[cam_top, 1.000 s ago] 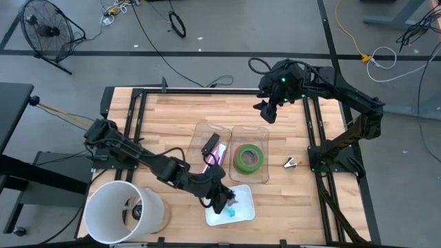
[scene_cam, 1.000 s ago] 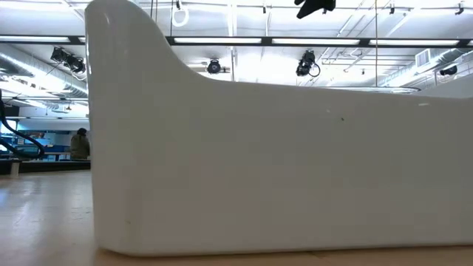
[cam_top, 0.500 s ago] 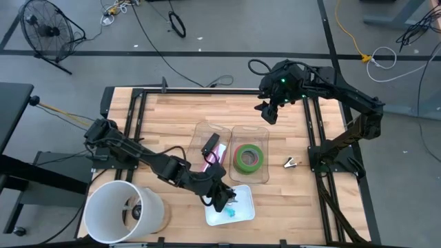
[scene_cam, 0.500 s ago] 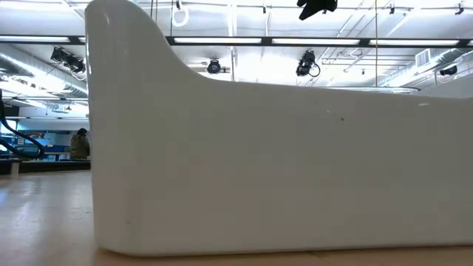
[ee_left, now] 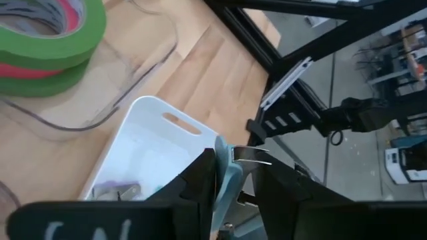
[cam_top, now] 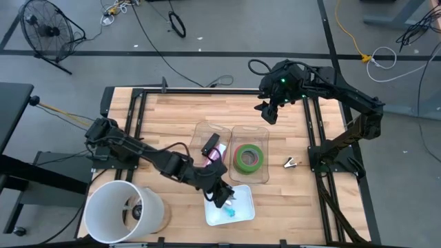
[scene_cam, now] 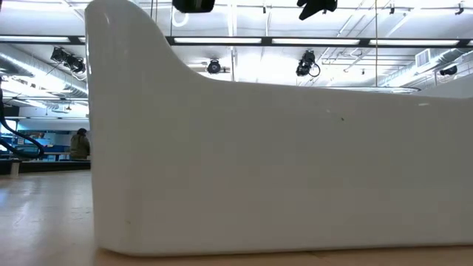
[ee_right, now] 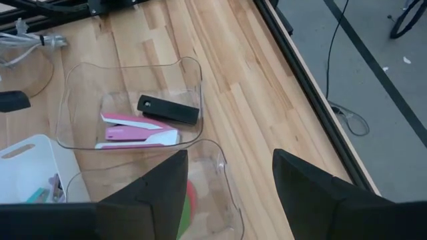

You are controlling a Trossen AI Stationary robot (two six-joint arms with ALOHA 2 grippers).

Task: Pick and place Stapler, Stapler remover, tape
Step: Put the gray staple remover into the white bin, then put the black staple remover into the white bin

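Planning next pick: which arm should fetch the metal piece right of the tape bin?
Right: the right hand, open, is nearer the metal piece; left hand holds a stapler remover over the tray.

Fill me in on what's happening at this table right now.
The left gripper is over the white tray at the table's near edge, with a light blue staple remover between its fingers. The tape rolls sit stacked in one clear bin, and a pink stapler with a black one lies in the clear bin beside it. The right gripper waits open above the far side. A small metal clip lies loose on the table.
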